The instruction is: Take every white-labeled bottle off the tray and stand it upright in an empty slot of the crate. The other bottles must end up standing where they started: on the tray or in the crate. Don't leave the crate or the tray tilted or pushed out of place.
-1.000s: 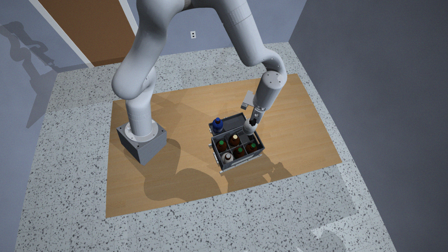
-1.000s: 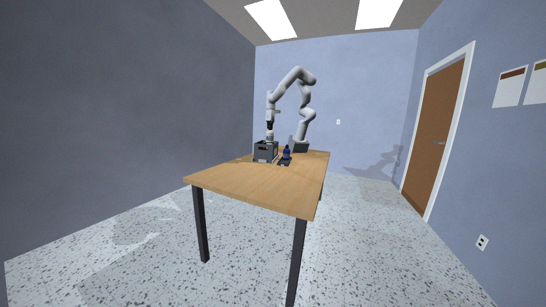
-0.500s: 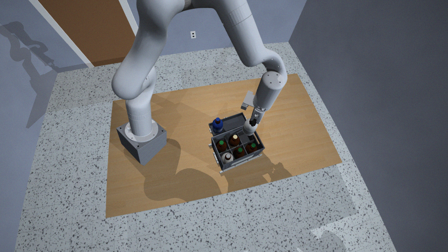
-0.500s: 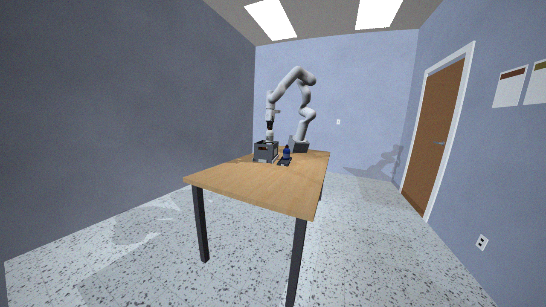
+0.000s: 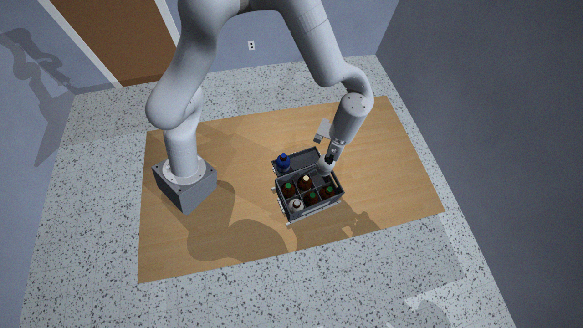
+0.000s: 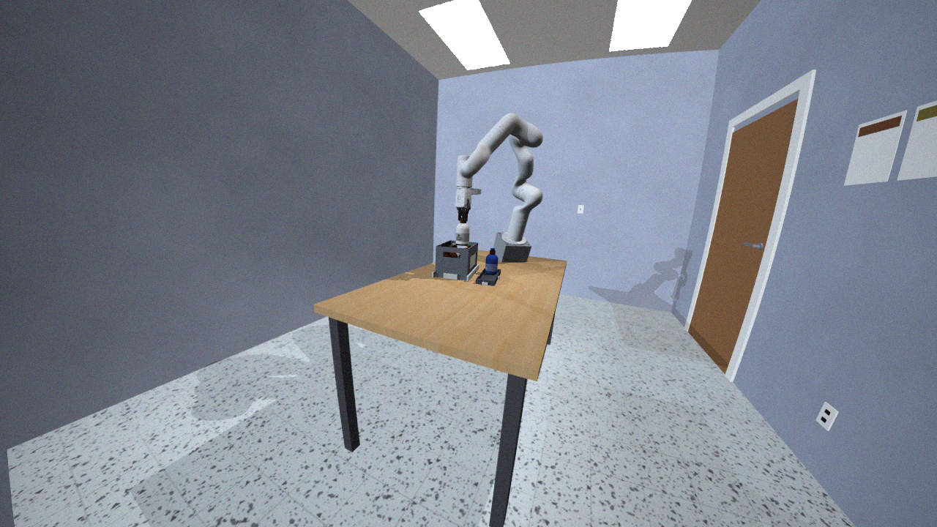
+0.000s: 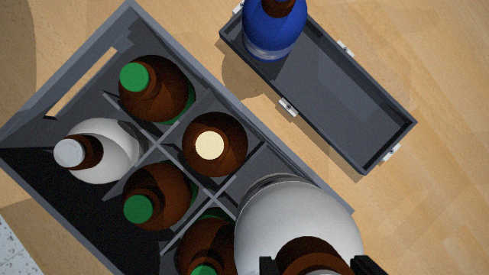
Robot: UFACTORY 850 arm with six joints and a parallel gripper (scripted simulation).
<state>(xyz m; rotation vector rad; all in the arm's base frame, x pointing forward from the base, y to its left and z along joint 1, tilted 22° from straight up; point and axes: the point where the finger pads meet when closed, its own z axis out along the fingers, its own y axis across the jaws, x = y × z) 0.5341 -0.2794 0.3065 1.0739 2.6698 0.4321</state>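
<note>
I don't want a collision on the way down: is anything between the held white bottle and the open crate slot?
Nothing visible blocks the slot below the white bottle, though the crate's walls and dividers closely border it.

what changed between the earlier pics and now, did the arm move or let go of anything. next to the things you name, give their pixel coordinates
Nothing visibly changed. The gripper (image 5: 329, 160) (image 6: 463, 216) (image 7: 313, 263) is still closed on the neck of the white bottle (image 5: 324, 167) (image 6: 462, 233) (image 7: 294, 210), above the crate (image 5: 314, 209) (image 6: 452, 266) (image 7: 244, 108). The blue bottle (image 5: 283, 164) (image 6: 492, 264) (image 7: 273, 30), the tray (image 5: 303, 161) (image 6: 487, 279) (image 7: 344, 103) and the crate stayed put.
</note>
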